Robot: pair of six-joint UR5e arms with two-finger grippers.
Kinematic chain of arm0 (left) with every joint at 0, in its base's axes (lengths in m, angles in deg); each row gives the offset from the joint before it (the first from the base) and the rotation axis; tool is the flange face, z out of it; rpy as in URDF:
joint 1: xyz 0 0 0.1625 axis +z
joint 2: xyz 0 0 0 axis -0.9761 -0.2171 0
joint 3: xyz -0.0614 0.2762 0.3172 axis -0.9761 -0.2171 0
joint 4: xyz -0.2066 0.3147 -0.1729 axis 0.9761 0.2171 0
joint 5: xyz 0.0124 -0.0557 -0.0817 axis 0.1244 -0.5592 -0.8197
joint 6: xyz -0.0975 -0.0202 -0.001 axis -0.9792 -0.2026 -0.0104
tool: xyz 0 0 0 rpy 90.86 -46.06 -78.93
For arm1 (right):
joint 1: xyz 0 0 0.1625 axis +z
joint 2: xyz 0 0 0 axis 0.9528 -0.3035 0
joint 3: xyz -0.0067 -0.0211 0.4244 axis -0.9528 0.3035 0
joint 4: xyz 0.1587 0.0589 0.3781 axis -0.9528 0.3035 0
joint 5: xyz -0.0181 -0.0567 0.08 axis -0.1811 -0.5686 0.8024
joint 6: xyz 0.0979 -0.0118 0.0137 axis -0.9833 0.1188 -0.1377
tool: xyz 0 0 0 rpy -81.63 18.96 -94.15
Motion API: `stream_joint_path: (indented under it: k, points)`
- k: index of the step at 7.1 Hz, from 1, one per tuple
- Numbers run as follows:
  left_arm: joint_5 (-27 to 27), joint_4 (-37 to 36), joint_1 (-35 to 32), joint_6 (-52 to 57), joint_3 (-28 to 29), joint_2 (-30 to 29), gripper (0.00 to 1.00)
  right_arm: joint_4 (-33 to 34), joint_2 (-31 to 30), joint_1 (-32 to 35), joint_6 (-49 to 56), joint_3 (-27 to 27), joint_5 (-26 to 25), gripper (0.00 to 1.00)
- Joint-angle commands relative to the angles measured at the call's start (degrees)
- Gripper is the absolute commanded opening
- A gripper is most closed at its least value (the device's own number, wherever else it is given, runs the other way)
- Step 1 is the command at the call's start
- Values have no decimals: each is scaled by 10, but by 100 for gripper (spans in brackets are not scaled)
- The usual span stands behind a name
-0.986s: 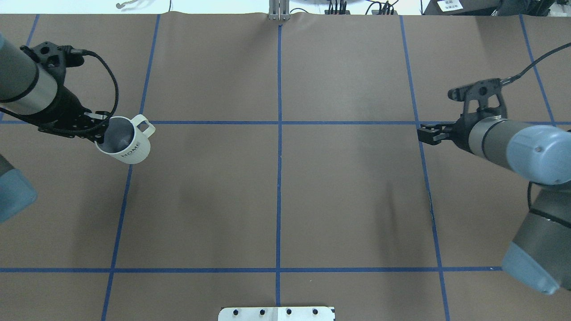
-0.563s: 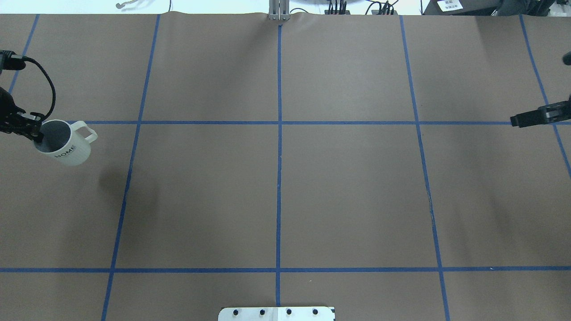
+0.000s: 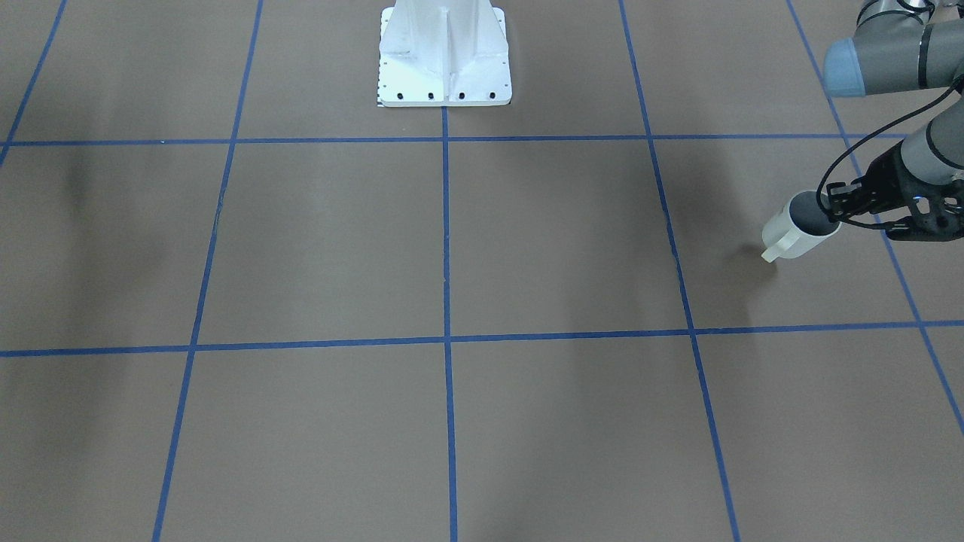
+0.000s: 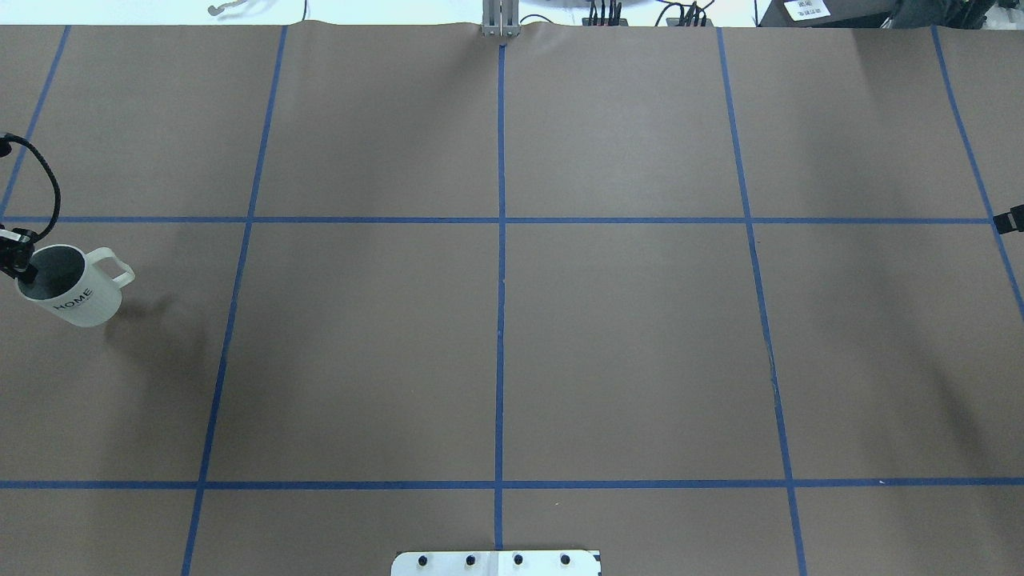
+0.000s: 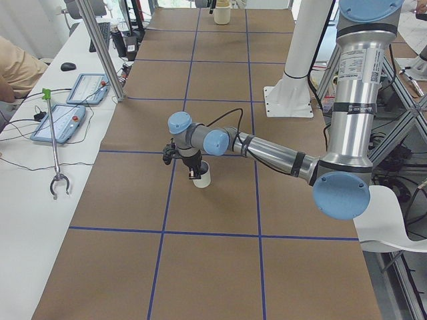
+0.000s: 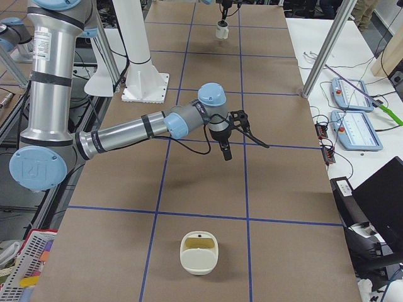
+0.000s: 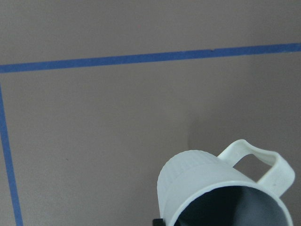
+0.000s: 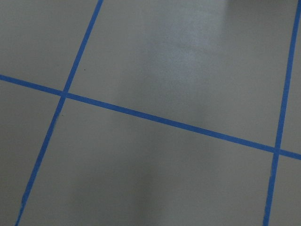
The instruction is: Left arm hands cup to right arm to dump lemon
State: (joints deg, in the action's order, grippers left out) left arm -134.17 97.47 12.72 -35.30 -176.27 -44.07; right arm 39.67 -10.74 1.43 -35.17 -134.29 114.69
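The left claw (image 3: 834, 205), pinching the cup (image 4: 76, 292) by its rim, is pulling back to the left edge of the tabletop (image 4: 496, 352), while the right claw (image 4: 1010, 218), its spread impossible to tell, is retreating right. With the 2 claws parting and no lemon showing, the handover is looking further off.

I count 1 cup (image 4: 76, 292), 1 cream tub (image 6: 198, 253), 2 handheld control pendants (image 6: 356, 130), and 2 arms (image 6: 126, 135), both my own.

Only a sliver of the right gripper (image 4: 1011, 218) clears the overhead edge — the left wrist view crops the cup (image 7: 197, 179).
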Motion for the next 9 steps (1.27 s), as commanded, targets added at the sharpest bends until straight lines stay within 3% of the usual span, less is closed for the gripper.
stream_joint_path:
  k: [1, 2, 3, 5, 6, 8, 9]
  points:
    - [-18, 0, 1, -1, 15, 3, 4, 24, 5, 1, 2, 1, 1, 100]
    - [-18, 1, 1, -1, 16, 2, 36, 25, 2, 1, 2, 1, 2, 100]
    - [-18, 1, 1, 1, 14, 3, 98, 25, 0, 3, 2, -2, 5, 100]
    - [-15, 1, -25, 23, -23, 7, 100, 25, 2, 33, 4, 3, 36, 100]
    - [-18, -3, -73, 82, -29, 11, 100, 34, -1, 43, 39, 5, 38, 100]
    - [-19, -5, -147, 173, -9, 28, 100, 162, 12, 99, 217, 6, 36, 100]
    - [-33, -5, -187, 219, 21, 29, 100, 190, 6, 114, 257, 20, 38, 100]
